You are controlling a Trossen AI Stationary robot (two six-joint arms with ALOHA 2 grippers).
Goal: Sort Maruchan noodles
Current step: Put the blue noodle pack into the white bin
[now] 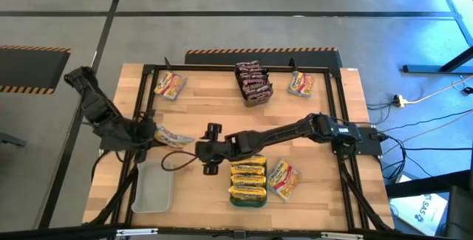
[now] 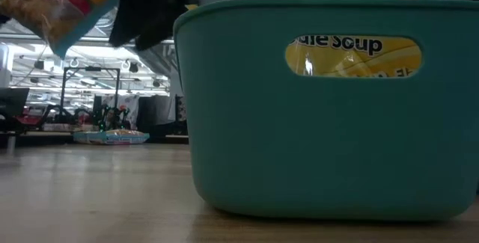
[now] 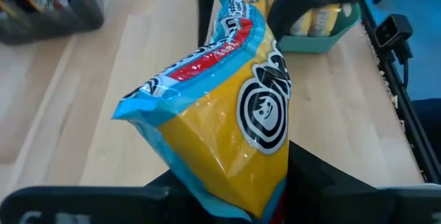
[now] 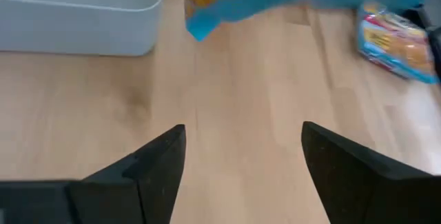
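Left gripper (image 1: 151, 133) pinching one end of a yellow packet (image 1: 173, 136), seen in the high view at the table's left side, just beyond the grey tray (image 1: 153, 186). Packet sticking out from the fingertips toward the table's middle, long axis running roughly left to right, held clear of the wood. Same packet (image 3: 220, 120) filling the left wrist view: yellow body, blue edge, red band and a round black-and-white face mark, far end pointing away from the fingers toward the teal tray (image 3: 324, 34).

Right gripper (image 1: 212, 148) hanging just beside the packet's free end, near the table's centre; fingers (image 4: 155, 162) spread wide, nothing between them, bare wood below. Blue corner of the held packet (image 4: 207, 7) just past those fingertips, apart from them.

Teal tray (image 1: 248, 199) next to the right gripper at the near edge, stacked with yellow packets (image 1: 247, 179); another yellow packet (image 1: 283, 179) lying flat beside it, tilted.

Farther off, dark tray (image 1: 253, 96) holding maroon packets (image 1: 251, 79) at the far middle. Two loose packets at the far corners: one left (image 1: 169, 85), one right (image 1: 300, 84).
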